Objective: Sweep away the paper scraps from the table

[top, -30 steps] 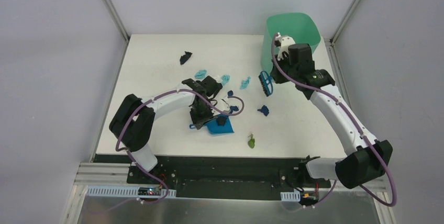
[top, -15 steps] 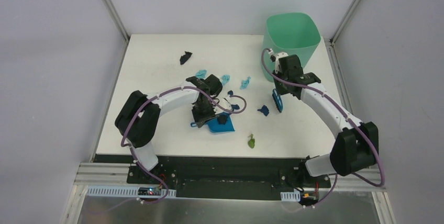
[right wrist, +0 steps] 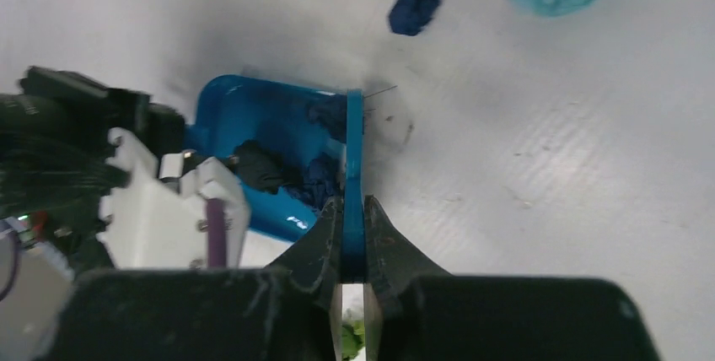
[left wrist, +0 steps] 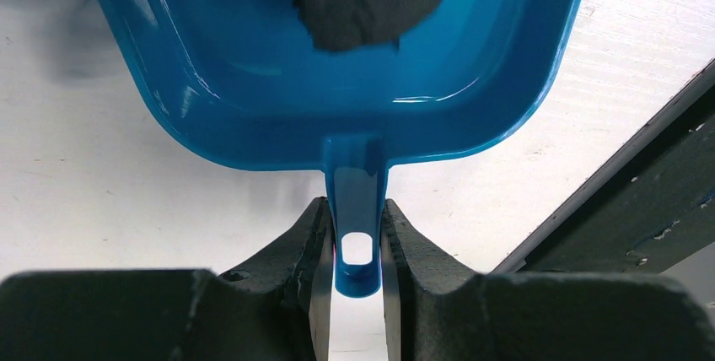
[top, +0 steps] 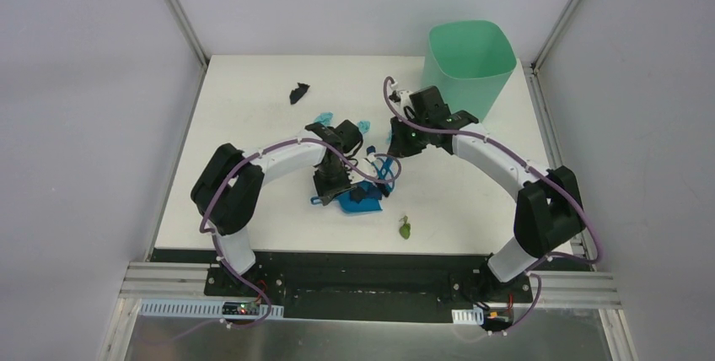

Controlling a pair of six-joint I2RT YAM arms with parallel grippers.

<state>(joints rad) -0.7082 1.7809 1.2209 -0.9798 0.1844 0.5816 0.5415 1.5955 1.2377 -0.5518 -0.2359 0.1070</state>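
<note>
**Both grippers clamped: one on the dustpan, one on the brush.**

The left gripper [left wrist: 357, 239] is clenched on the handle of the single blue dustpan [left wrist: 253, 125], which lies flat on the table [top: 472, 209]. The right gripper [right wrist: 354, 213] grips the single blue brush [right wrist: 354, 137], which shows edge-on against the dustpan's open side. Three paper scraps sit inside the dustpan: one black scrap [right wrist: 257, 167] and two dark blue scraps [right wrist: 319, 177]. On the table outside it, a third dark blue scrap [right wrist: 413, 7] lies a little beyond the dustpan's mouth. Three light teal scraps [top: 324, 118] lie near its far side, and another black scrap [top: 298, 91] lies well beyond those. One green scrap [top: 405, 228] sits near the dustpan on the side toward the table's front edge. One green bin [top: 468, 61] stands well apart from the dustpan, past the right arm.
</note>
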